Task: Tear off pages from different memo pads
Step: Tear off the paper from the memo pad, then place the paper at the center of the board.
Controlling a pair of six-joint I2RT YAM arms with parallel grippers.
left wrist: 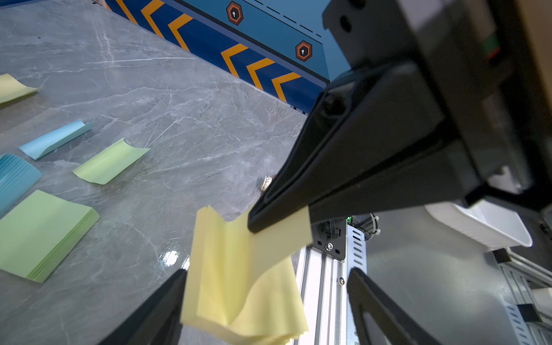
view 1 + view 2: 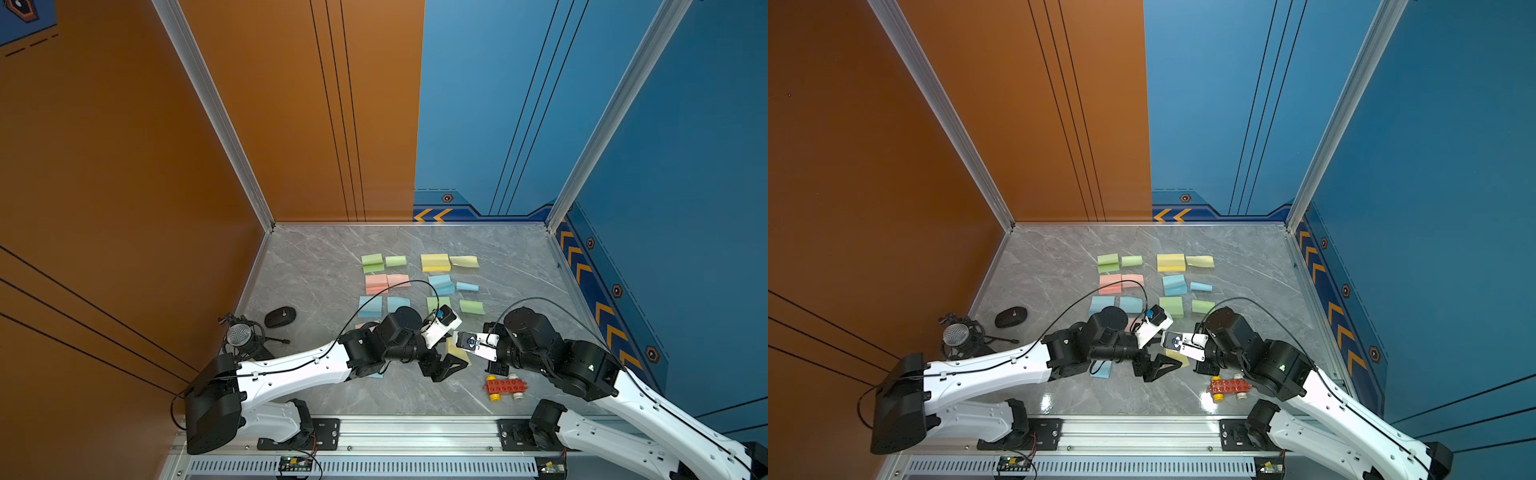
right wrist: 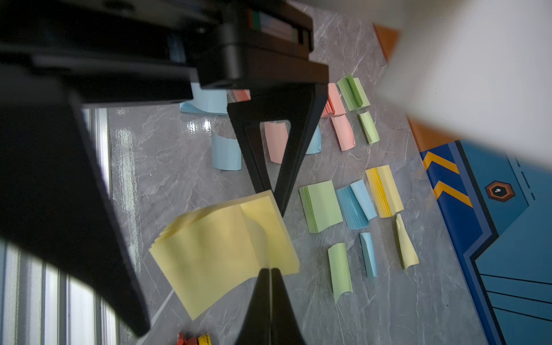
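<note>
A yellow memo pad (image 3: 221, 251) hangs lifted off the table (image 2: 316, 270) near its front. My right gripper (image 3: 269, 270) is shut on the pad's top page (image 1: 277, 239), which is peeling away from the block. My left gripper (image 1: 268, 271) is open, its fingers (image 1: 167, 298) either side of the block (image 1: 239, 283); one finger lies by the pad's edge and the other stands apart. Further back lie memo pads: green (image 2: 372, 262), yellow (image 2: 435, 262), pink (image 2: 376, 283). Loose curled pages lie next to them: green (image 2: 395, 261), yellow (image 2: 464, 261), blue (image 2: 467, 286).
A red toy brick car (image 2: 505, 387) sits at the front right, close to my right arm. A microphone on a stand (image 2: 240, 334) and a black oval object (image 2: 280, 317) stand at the left. A metal rail (image 2: 415, 432) runs along the front edge.
</note>
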